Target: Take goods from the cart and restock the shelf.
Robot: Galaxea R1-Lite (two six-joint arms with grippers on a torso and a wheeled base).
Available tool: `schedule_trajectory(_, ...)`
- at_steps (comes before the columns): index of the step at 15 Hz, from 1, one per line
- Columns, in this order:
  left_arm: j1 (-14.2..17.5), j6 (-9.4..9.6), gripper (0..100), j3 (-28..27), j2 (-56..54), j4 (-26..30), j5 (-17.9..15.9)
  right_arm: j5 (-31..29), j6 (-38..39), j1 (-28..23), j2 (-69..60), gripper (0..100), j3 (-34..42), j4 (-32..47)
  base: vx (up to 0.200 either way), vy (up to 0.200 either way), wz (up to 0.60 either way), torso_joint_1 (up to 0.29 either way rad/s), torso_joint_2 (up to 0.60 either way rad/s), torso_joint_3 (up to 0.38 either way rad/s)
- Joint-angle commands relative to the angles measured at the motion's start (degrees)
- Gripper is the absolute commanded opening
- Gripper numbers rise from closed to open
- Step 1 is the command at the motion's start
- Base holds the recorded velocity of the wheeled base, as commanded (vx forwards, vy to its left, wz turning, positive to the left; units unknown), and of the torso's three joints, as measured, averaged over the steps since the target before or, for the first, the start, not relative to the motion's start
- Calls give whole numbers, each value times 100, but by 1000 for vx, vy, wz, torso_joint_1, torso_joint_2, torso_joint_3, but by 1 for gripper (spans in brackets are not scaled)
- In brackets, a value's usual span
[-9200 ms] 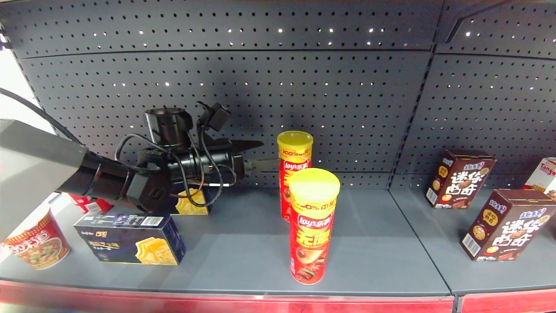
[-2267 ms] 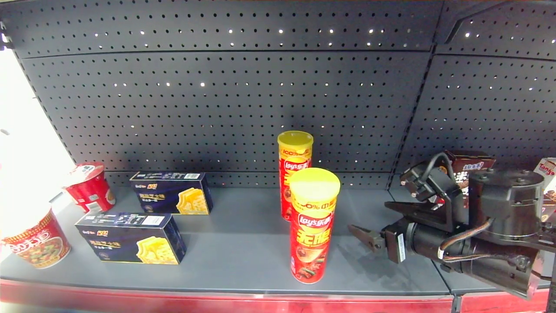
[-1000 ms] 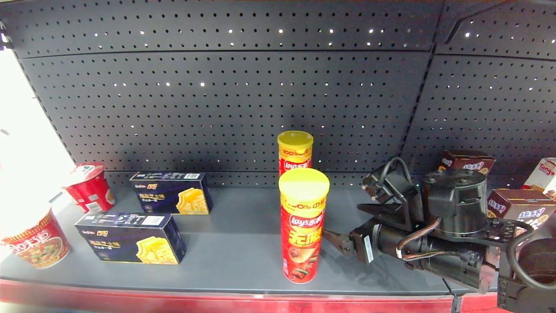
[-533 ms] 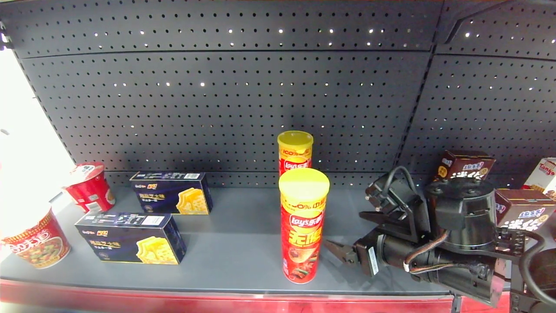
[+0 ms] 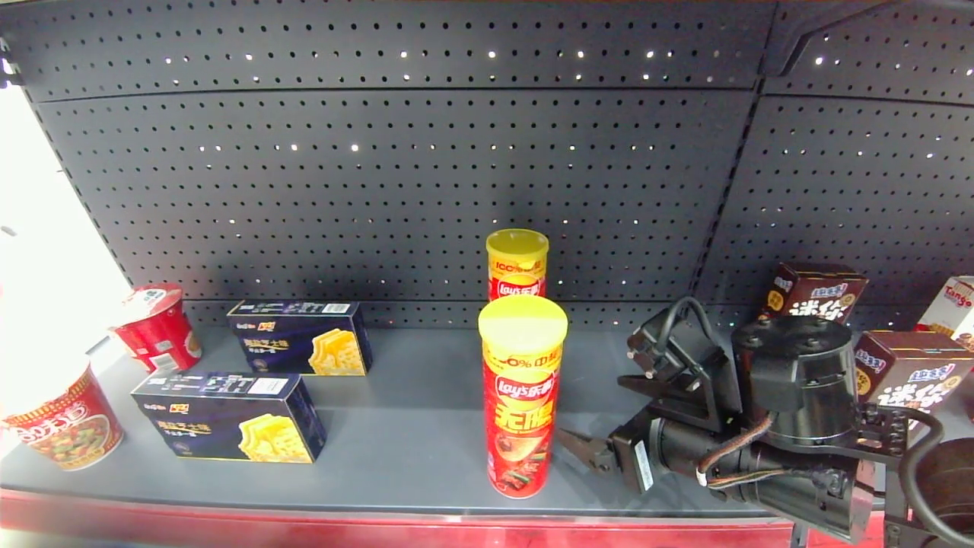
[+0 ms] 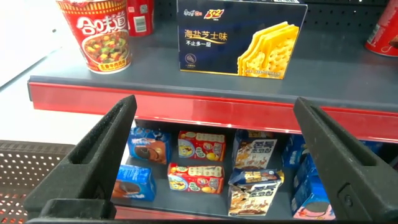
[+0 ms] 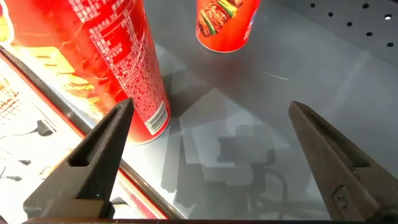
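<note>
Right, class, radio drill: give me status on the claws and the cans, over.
Left claw open, empty, facing shelf edge. Right claw open beside front can. Upright, ungripped; rear can behind it.

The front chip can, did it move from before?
Yes. The front chip can slid left along the shelf and now lines up in front of the back can, which stayed put.

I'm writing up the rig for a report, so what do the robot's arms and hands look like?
The left hand and right hand are black, each with two long wedge-shaped fingers tapering to points. The right arm carries a round black wrist housing, a looped black cable, a red-and-white cable and a small white label.
</note>
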Motion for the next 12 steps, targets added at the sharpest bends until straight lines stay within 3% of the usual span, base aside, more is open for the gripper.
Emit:
schedule_trajectory(1,0,-2,100,0,-2,0,0,3,-2,6,28,100,20,-3,0,0,0,0,0,0)
schedule_trajectory(12,0,-2,100,0,-2,0,0,3,-81,-258,-341,100,240,-3,0,0,0,0,0,0)
